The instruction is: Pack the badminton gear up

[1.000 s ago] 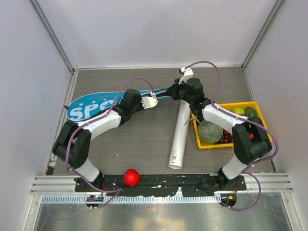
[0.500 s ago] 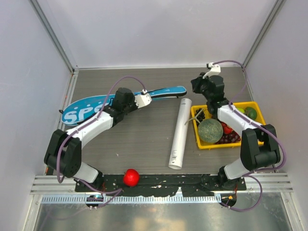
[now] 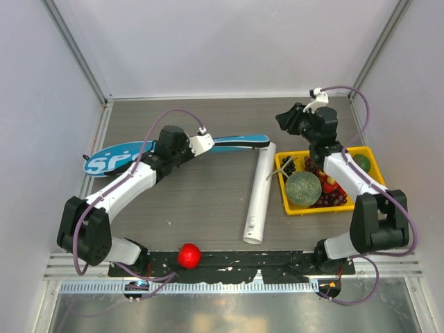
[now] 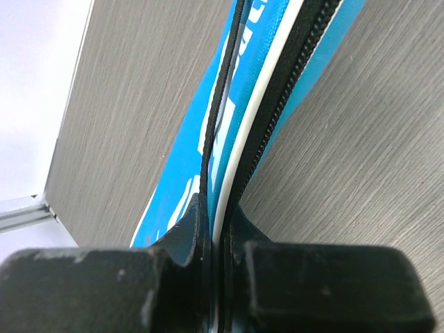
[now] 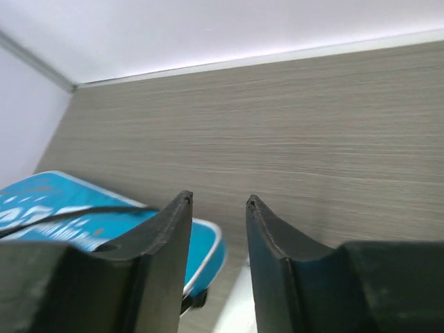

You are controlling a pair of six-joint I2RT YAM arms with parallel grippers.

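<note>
The blue "SPORT" racket bag [image 3: 118,158] lies on the table's left half, its narrow end [image 3: 246,141] reaching toward the middle. My left gripper [image 3: 214,143] is shut on the bag's zip edge [image 4: 243,104], which runs away between the pinched fingers [image 4: 187,229]. My right gripper [image 3: 283,119] hovers open at the back right, well clear of the bag, with nothing between its fingers [image 5: 173,229]. Its wrist view shows the bag's tip [image 5: 83,222] below left. The long white tube [image 3: 258,194] lies on the table by the bag's narrow end.
A yellow tray [image 3: 373,161] of fruit with a melon [image 3: 303,189] sits at the right, under my right arm. A small red ball [image 3: 188,255] rests on the black rail at the near edge. Grey walls close in on three sides.
My right gripper let go of the bag's narrow end, opened and swung back to the right. My left gripper dragged the bag leftward, so its narrow end now sticks out in the air over the tube's far end.
</note>
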